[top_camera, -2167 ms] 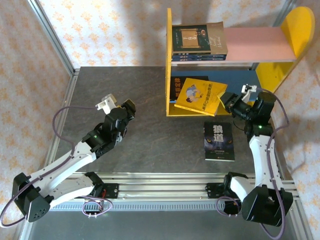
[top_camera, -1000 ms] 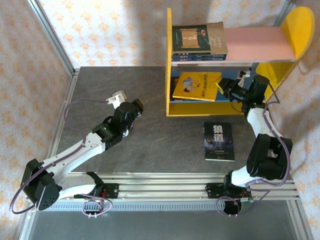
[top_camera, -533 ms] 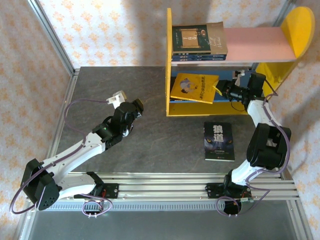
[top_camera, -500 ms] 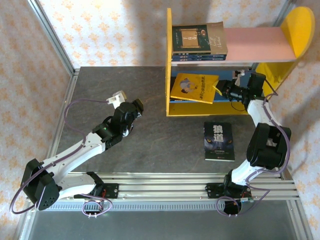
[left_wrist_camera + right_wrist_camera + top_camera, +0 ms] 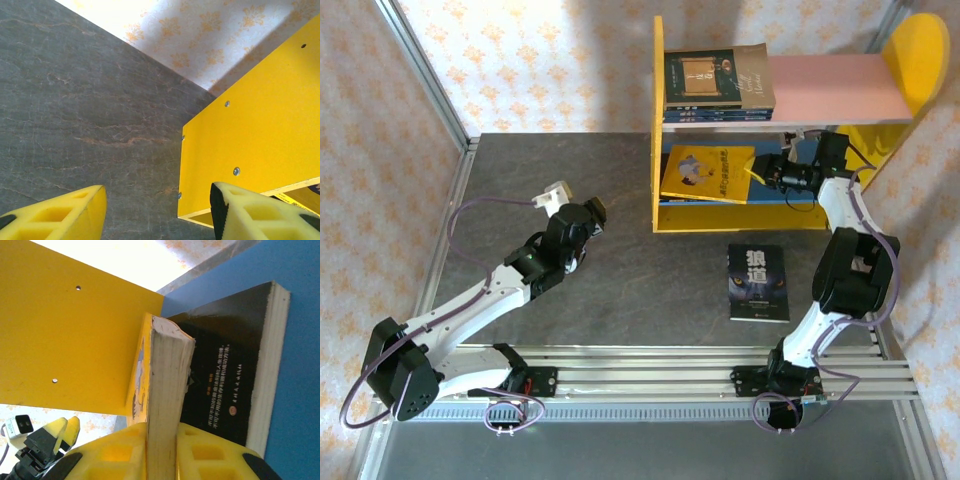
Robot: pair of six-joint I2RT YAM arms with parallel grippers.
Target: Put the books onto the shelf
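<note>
We see the right pincer (image 5: 162,442) closed on the yellow book (image 5: 161,390), one pad on each side of its page edge; in the top view that arm reaches in between the two boards of the shelf (image 5: 658,120), and the yellow book hangs tilted in the lower tier, its far end close to the yellow side panel; under it lies the black book (image 5: 227,370), flat on the blue board (image 5: 300,365), and we cannot tell whether the two touch; on the pink board (image 5: 830,85) above, a small stack of books (image 5: 718,80) lies flat against the left panel; the wolf book (image 5: 758,283) lies face up on the surface (image 5: 650,290), just in front of the shelf; the left pincer (image 5: 157,212) stands about half open with nothing between its pads, over bare surface beside the shelf's outer panel.
</note>
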